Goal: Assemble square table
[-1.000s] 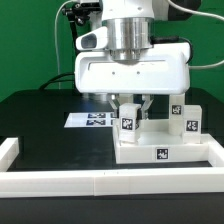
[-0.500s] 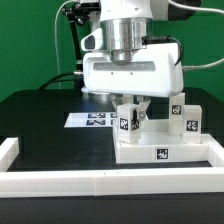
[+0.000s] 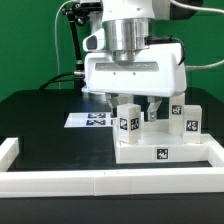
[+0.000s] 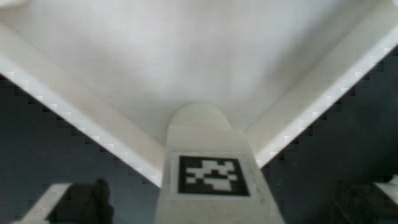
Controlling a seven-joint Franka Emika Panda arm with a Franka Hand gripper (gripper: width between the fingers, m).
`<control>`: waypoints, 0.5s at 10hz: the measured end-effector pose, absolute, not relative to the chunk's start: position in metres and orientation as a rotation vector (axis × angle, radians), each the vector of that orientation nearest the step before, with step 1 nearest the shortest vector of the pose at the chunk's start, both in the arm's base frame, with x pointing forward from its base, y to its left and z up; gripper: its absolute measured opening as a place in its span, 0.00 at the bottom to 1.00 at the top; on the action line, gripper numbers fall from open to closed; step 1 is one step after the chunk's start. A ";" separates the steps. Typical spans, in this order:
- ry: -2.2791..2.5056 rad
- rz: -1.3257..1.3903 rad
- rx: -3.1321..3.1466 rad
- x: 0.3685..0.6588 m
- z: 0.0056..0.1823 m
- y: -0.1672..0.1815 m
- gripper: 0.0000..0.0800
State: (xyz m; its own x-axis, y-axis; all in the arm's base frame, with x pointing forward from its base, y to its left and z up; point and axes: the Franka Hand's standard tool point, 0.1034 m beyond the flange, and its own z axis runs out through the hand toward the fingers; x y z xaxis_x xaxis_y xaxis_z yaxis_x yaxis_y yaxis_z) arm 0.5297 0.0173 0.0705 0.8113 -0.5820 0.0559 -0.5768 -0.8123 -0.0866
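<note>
Right now my gripper (image 3: 140, 108) hangs low over the square table top (image 3: 160, 152), with its jaws spread wide and holding nothing. One finger (image 3: 154, 108) stands clear of the tagged leg (image 3: 129, 118) on the exterior view's right; the other is partly hidden behind that leg. The leg stands upright on the table top, between my fingers, free of the one that shows in full. In the wrist view the same leg (image 4: 212, 165) rises in the middle with its black tag facing the camera, and my dark fingertips (image 4: 80, 200) sit well out at either side of it. Two more legs (image 3: 186, 119) stand upright on the top, toward the exterior view's right. Beyond the top lies the marker board (image 3: 90, 119), flat on the black table (image 3: 40, 115). A white border rail (image 3: 100, 182) runs along the near edge.
</note>
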 end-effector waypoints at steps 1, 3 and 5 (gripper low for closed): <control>0.787 -0.127 -2.975 0.530 0.070 0.017 0.81; 0.570 -0.131 -3.031 0.528 0.070 0.018 0.81; 0.300 -0.125 -3.080 0.527 0.070 0.019 0.81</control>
State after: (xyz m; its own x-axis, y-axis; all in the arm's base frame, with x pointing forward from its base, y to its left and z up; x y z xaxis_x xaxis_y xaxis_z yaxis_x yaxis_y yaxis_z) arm 0.5272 0.0186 0.0696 0.9780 -0.1945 0.0759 -0.1909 -0.9802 -0.0517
